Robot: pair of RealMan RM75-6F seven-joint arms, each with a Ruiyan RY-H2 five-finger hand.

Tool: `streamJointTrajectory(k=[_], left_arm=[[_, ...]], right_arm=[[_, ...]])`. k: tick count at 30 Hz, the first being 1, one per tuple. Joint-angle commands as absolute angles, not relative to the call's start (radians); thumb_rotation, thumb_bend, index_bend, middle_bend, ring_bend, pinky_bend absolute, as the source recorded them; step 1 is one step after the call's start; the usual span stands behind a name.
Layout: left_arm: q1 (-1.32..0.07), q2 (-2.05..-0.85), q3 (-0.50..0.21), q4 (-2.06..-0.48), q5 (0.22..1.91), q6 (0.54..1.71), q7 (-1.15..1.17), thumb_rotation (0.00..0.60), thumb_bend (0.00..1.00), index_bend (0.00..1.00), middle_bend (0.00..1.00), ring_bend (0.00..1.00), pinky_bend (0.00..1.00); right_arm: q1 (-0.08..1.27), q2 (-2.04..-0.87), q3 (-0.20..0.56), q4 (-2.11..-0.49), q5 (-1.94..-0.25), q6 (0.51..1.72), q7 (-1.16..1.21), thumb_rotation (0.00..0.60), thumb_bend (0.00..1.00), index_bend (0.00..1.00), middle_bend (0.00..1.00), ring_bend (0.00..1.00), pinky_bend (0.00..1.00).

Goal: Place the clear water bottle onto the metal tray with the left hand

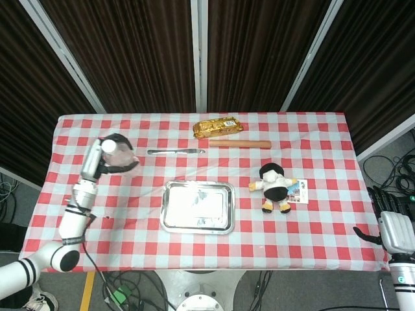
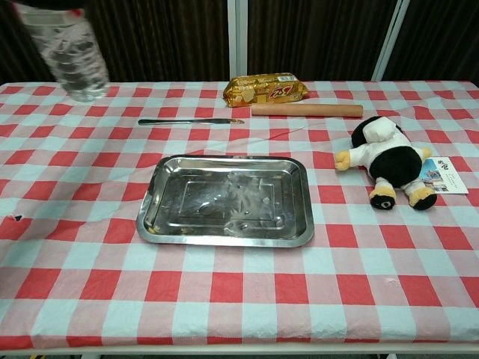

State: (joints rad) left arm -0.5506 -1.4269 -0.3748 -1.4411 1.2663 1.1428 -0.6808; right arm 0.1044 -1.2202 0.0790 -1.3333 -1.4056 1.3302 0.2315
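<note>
The clear water bottle [image 1: 121, 156] is lifted above the left side of the checked table, gripped near its cap by my left hand [image 1: 104, 157]. In the chest view the bottle [image 2: 73, 58] hangs upright at the far upper left, its top cut off by the frame edge. The empty metal tray [image 1: 166, 208] lies at the table's middle, to the right of the bottle and nearer the front; the chest view shows the tray [image 2: 150, 203] too. My right hand [image 1: 393, 228] hangs off the table's lower right corner, holding nothing.
A table knife [image 1: 176, 151], a wooden rolling pin [image 1: 238, 144] and a gold snack pack [image 1: 219, 126] lie behind the tray. A black-and-white plush toy [image 1: 275, 186] and a small card [image 1: 300, 192] sit to the tray's right.
</note>
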Motion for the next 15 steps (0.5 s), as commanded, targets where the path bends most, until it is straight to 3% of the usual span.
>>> streamJointTrajectory(k=[1, 6, 15], left_arm=[[-0.533, -1.409, -0.343, -1.492, 1.299, 1.140, -0.717, 0.600, 0.28, 0.62, 0.66, 0.52, 0.54], [-0.546, -1.459, -0.263, -1.648, 1.417, 1.153, -0.705, 0.600, 0.26, 0.61, 0.65, 0.51, 0.54], [-0.574, -1.520, -0.278, -1.643, 1.356, 1.136, -0.651, 0.600, 0.26, 0.61, 0.65, 0.51, 0.54]], right_arm=[[0.106, -1.225, 0.077, -1.334, -1.406, 1.326, 0.223, 0.600, 0.10, 0.06, 0.03, 0.00, 0.00], [0.106, -1.230, 0.073, -1.332, -1.407, 1.326, 0.211, 0.600, 0.10, 0.06, 0.03, 0.00, 0.00], [0.106, -1.229, 0.071, -1.330, -1.409, 1.323, 0.220, 0.600, 0.10, 0.06, 0.03, 0.00, 0.00]])
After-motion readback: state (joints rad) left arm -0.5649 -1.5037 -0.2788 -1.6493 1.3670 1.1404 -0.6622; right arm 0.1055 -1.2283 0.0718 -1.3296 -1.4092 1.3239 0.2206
